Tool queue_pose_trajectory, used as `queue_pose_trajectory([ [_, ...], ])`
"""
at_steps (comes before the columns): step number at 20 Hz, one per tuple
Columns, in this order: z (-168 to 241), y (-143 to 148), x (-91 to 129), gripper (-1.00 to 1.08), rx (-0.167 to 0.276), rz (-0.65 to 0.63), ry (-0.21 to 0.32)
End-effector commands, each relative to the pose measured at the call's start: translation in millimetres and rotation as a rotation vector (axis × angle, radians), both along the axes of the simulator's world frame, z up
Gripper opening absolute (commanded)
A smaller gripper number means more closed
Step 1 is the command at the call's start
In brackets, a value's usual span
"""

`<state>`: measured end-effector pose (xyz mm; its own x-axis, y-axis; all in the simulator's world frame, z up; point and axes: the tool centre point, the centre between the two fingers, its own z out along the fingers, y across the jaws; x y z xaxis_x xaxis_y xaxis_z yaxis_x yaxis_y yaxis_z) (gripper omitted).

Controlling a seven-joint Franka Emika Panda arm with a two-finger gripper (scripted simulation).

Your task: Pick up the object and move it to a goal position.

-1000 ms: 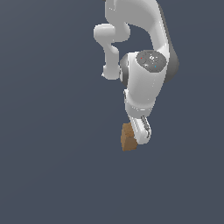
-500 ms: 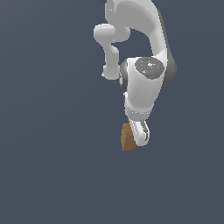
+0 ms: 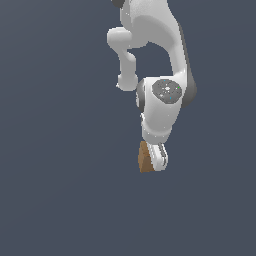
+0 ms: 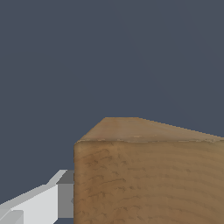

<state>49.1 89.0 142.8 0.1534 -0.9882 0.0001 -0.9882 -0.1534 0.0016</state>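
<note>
**Wooden block held at my end effector**

Exterior view: my white arm (image 3: 160, 65) descends from the upper edge of the frame, and my end effector (image 3: 152, 159) points downward at its lower end. The orange-brown block (image 3: 144, 158) sits directly against the end effector, on the side facing the exterior view's left. Its upper end narrows out of sight behind my wrist housing; its lower end reaches about as far down as my fingertips. The block is narrower than the white end effector body beside it. Behind everything lies a plain, uniform dark grey-blue background; no edge or desk surface can be made out in it.

Wrist view: the block fills the near portion of the picture, showing one broad wood-grained face and a shorter, lighter face receding beyond it. One white finger (image 4: 35, 203) with a grey pad (image 4: 65, 197) meets the block's side face, touching it. The opposite finger lies outside the picture.

State of the end effector: closed on the block, with the block lying between my fingers and in contact with the visible pad. The block's faces are smooth and flat, its edges straight.
</note>
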Motion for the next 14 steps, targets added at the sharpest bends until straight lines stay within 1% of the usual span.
queue_pose_trajectory([
  [1, 0.0, 0.2, 1.0, 1.00, 0.000, 0.000, -0.002],
  [2, 0.0, 0.2, 1.0, -1.00, 0.000, 0.000, -0.002],
  [14, 0.9, 0.2, 0.4, -1.00, 0.000, 0.000, -0.001],
])
